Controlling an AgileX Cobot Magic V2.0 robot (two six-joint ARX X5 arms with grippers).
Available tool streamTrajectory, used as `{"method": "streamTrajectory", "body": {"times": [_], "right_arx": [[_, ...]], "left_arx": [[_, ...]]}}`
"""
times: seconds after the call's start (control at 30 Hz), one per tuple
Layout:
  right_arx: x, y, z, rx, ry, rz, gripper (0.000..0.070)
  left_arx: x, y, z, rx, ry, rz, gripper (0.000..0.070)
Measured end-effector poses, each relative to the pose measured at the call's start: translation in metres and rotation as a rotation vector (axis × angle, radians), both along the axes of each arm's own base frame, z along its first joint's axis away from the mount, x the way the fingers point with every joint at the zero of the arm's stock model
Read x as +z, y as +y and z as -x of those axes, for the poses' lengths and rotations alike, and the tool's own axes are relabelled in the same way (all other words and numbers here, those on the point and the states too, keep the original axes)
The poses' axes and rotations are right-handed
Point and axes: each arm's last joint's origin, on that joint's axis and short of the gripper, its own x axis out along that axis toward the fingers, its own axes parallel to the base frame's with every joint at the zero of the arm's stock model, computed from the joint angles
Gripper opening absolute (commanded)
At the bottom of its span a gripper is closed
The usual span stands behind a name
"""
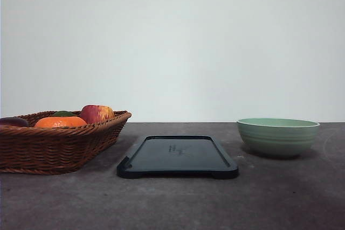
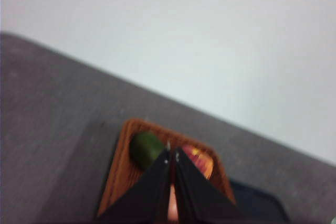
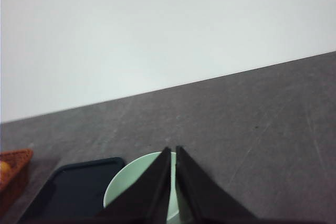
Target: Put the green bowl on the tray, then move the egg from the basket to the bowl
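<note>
Nothing of the task is seen to be done so far. The green bowl (image 1: 277, 136) is found on the bare bench (image 1: 172, 203) toward its right edge, apart from the tray (image 1: 178, 156), which lies empty at the middle. The basket (image 1: 56, 144) is set at the left edge, with an orange fruit (image 1: 60, 122), an apple (image 1: 97, 113) and a dark green fruit (image 2: 146, 149) inside; the egg cannot be picked out among them. In the left wrist view, the left hand (image 2: 172, 157) is held short of the basket, its fingers closed together with nothing between them. In the right wrist view, the right hand (image 3: 173, 151) is poised short of the bowl, likewise pressed shut and empty. Both steps are judged to be left: the bowl is to be carried onto the tray, then the egg moved into it.
</note>
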Motion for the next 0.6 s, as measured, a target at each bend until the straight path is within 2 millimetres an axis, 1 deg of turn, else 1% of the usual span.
{"method": "streamTrajectory", "body": {"times": [0.13,0.23,0.33,0.47,0.6], "right_arx": [[0.012,0.001,-0.009,0.020,0.028,0.033,0.0006],[0.015,0.003,-0.017,0.049,0.071,0.041,0.0006],[0.017,0.004,-0.026,0.083,0.145,0.041,0.0006],[0.021,0.006,-0.039,0.092,0.277,0.045,0.0006],[0.024,0.008,-0.055,0.144,0.374,0.038,0.0006]], "left_arx": [[0.020,0.000,-0.007,-0.002,0.088,-0.034,0.0001],[0.037,-0.001,-0.016,-0.007,0.136,-0.070,0.0001],[0.049,-0.001,-0.026,-0.013,0.206,-0.107,0.0000],[0.056,-0.002,-0.042,-0.051,0.315,-0.147,0.0000],[0.059,-0.005,-0.060,-0.141,0.389,-0.148,0.0000]]}}
